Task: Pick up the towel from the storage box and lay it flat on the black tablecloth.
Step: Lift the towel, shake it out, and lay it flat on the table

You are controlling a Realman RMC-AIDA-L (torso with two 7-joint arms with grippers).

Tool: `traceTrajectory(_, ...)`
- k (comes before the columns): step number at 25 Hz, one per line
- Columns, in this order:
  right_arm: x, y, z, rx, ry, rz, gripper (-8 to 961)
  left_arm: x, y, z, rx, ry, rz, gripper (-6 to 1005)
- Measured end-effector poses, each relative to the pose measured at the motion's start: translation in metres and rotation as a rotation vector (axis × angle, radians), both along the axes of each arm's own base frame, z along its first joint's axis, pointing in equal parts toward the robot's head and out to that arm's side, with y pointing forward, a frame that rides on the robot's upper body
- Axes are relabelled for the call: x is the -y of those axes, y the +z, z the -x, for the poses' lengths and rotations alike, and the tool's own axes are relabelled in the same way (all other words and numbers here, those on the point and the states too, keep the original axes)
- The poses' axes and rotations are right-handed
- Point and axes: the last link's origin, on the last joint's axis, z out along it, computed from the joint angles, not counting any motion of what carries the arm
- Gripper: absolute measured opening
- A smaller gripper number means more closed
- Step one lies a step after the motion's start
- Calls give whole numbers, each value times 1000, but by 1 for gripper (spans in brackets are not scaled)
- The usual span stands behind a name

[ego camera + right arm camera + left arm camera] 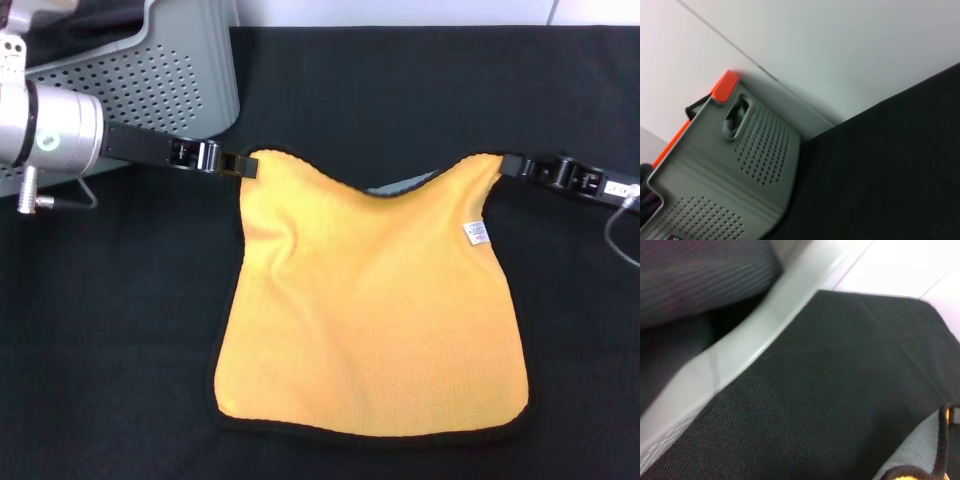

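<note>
At the far left corner sits the storage box [150, 75], resting on the black tablecloth [100, 330]. Beside it the left gripper [243, 165] is pinched onto one top corner of the towel [370, 310]. Yellow-orange face up, the towel mostly lies on the tablecloth. The right gripper [512, 165] is clamped on the other top corner.

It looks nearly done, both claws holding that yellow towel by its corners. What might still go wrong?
The towel sags between its two held corners, and its far edge dips, showing grey underside. If the left gripper and right gripper let go now, that edge might fold under instead of lying flat on the black tablecloth. The left arm is also close to the storage box and might bump it when pulling away.
</note>
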Motion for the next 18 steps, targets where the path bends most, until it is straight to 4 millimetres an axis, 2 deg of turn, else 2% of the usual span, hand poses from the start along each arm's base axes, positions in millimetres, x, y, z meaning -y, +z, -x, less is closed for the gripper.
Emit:
traceTrajectory(5, -1, 5, -4, -26, -47, 6, 12, 2, -2, 7, 33, 37, -25, 21)
traceTrajectory(14, -8, 8, 6, -57, -54, 19, 12, -2, -9, 14, 35, 60, -56, 23)
traceTrajectory(18, -9, 7, 4, -50, -66, 15, 12, -4, -11, 16, 25, 61, -72, 24)
